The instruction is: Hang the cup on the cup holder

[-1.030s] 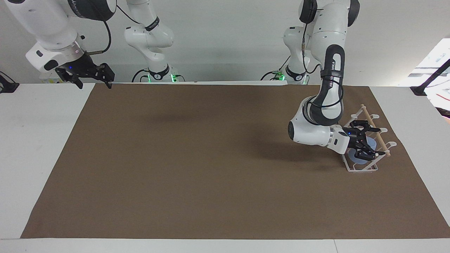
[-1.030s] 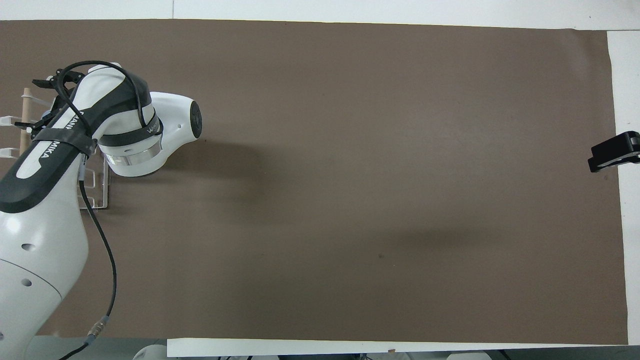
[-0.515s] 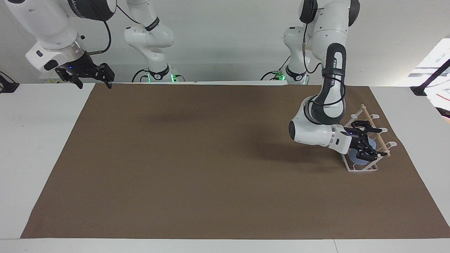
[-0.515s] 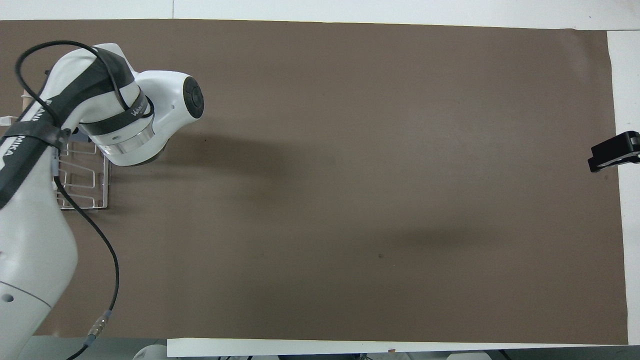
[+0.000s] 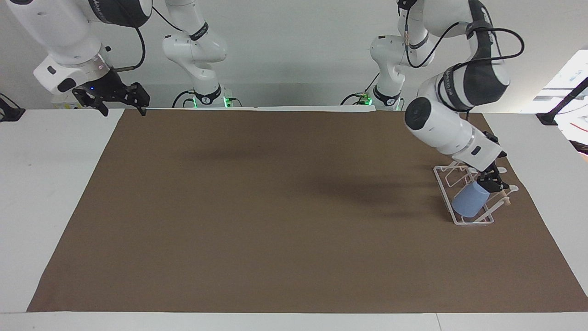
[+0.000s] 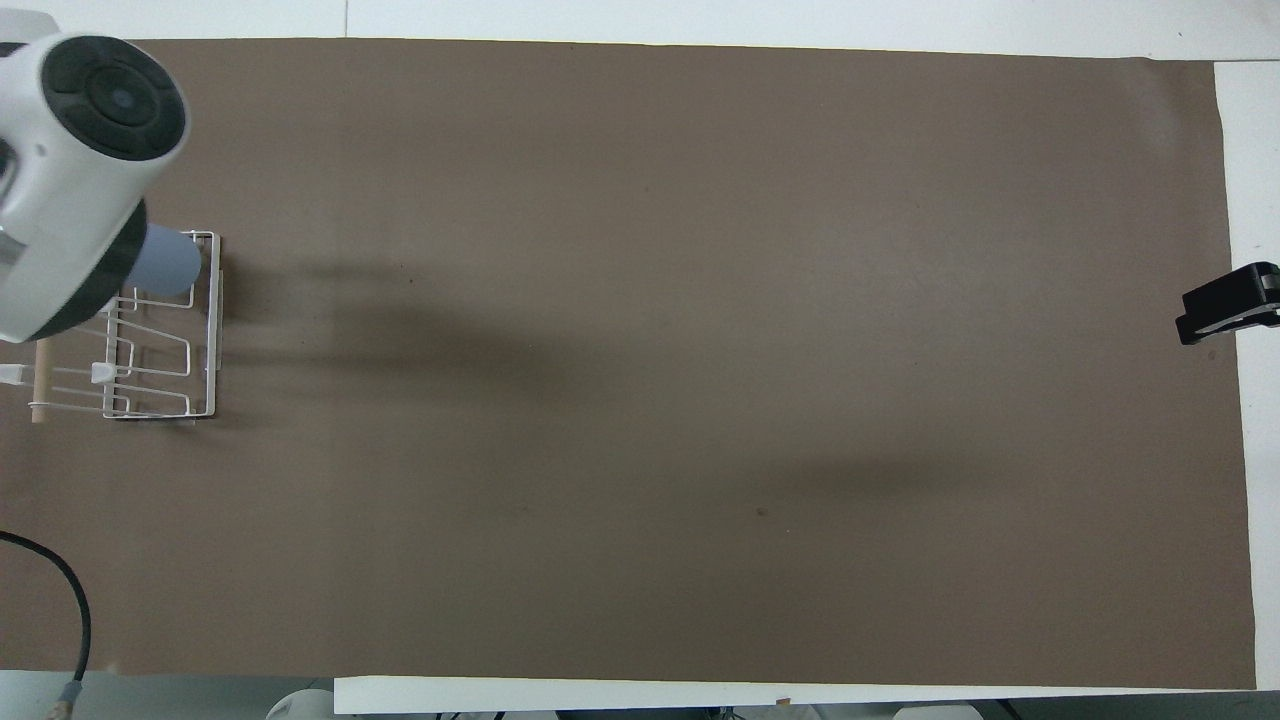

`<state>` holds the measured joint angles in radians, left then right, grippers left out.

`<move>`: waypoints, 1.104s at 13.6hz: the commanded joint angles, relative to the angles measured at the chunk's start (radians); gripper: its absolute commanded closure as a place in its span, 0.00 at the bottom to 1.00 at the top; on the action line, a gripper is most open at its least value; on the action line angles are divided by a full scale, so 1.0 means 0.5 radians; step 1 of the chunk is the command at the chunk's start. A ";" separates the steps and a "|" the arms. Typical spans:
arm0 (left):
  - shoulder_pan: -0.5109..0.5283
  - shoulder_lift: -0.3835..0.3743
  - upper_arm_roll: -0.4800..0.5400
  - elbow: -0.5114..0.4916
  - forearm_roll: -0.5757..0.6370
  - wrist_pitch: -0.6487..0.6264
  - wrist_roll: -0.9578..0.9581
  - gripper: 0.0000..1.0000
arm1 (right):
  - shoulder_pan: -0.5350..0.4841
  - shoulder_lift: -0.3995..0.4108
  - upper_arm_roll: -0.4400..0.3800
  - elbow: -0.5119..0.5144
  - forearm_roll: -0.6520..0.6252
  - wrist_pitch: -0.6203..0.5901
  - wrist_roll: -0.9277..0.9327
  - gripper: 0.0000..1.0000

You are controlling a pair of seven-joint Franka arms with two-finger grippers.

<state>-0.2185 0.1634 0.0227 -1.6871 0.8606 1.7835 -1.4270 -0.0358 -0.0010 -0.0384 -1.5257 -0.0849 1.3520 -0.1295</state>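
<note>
The light-blue cup (image 5: 470, 201) hangs tilted on a prong of the white wire cup holder (image 5: 443, 181), at the end of the rack farthest from the robots, toward the left arm's end of the table. The cup (image 6: 170, 262) and the holder (image 6: 200, 340) also show in the overhead view. My left gripper (image 5: 493, 182) points slantwise down just above the cup's upper end, over the holder's wooden dowel (image 5: 505, 198). I cannot tell whether it touches the cup. In the overhead view the left arm's wrist (image 6: 80, 170) hides it. My right gripper (image 5: 121, 102) waits open and empty over the mat's side edge.
A brown mat (image 5: 275, 207) covers most of the white table (image 5: 41, 184). The holder stands near the mat's edge at the left arm's end. The right gripper's tip (image 6: 1230, 300) shows at the mat's edge in the overhead view.
The left gripper, spread around the cup on the holder before, has lifted and turned. The left arm's wrist has risen, uncovering the cup hanging on the rack. The right arm has not moved.
</note>
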 commanded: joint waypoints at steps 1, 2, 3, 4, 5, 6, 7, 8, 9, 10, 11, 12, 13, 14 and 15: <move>0.121 -0.072 0.001 0.036 -0.311 0.102 0.392 0.00 | 0.004 -0.041 -0.003 -0.047 -0.033 -0.004 0.017 0.00; 0.139 -0.081 0.001 0.088 -0.459 0.096 0.533 0.00 | 0.004 -0.041 -0.003 -0.047 -0.033 -0.004 0.017 0.00; 0.152 -0.090 0.001 0.128 -0.597 0.087 0.650 0.00 | 0.004 -0.041 0.000 -0.047 -0.033 -0.004 0.017 0.00; 0.152 -0.109 0.004 0.143 -0.759 0.078 0.773 0.00 | 0.004 -0.041 0.000 -0.047 -0.033 -0.004 0.017 0.00; 0.152 -0.133 0.004 0.156 -0.895 0.069 0.911 0.00 | 0.004 -0.041 -0.003 -0.047 -0.036 -0.004 0.017 0.00; 0.152 -0.139 0.004 0.180 -1.023 0.011 1.033 0.00 | 0.004 -0.041 0.000 -0.047 -0.033 -0.004 0.017 0.00; 0.152 -0.143 0.004 0.247 -1.128 -0.081 1.202 0.00 | 0.004 -0.041 -0.003 -0.047 -0.033 -0.004 0.017 0.00; 0.149 -0.140 0.004 0.309 -1.232 -0.167 1.377 0.00 | 0.004 -0.041 -0.003 -0.047 -0.033 -0.004 0.017 0.00; 0.152 -0.143 0.004 0.358 -1.312 -0.253 1.518 0.00 | 0.004 -0.041 -0.003 -0.047 -0.036 -0.004 0.017 0.00; 0.152 -0.143 0.007 0.392 -1.389 -0.381 1.614 0.00 | 0.004 -0.041 -0.003 -0.047 -0.033 -0.004 0.017 0.00; 0.152 -0.161 0.007 0.401 -1.472 -0.461 1.751 0.00 | 0.004 -0.041 -0.003 -0.047 -0.036 -0.004 0.017 0.00; 0.152 -0.179 0.007 0.398 -1.539 -0.487 1.935 0.00 | 0.004 -0.041 -0.003 -0.047 -0.033 -0.004 0.017 0.00; 0.152 -0.198 0.007 0.401 -1.586 -0.517 2.082 0.00 | 0.004 -0.041 -0.003 -0.047 -0.033 -0.004 0.017 0.00; 0.149 -0.210 0.004 0.401 -1.592 -0.536 2.224 0.00 | 0.004 -0.041 0.000 -0.047 -0.033 -0.004 0.017 0.00; 0.149 -0.207 0.004 0.404 -1.592 -0.551 2.340 0.00 | 0.004 -0.041 -0.003 -0.047 -0.033 -0.004 0.017 0.00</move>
<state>-0.1470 0.0705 0.0245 -1.4930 0.0845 1.5424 -0.3632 -0.0358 -0.0010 -0.0384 -1.5257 -0.0850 1.3520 -0.1295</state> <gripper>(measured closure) 0.000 0.000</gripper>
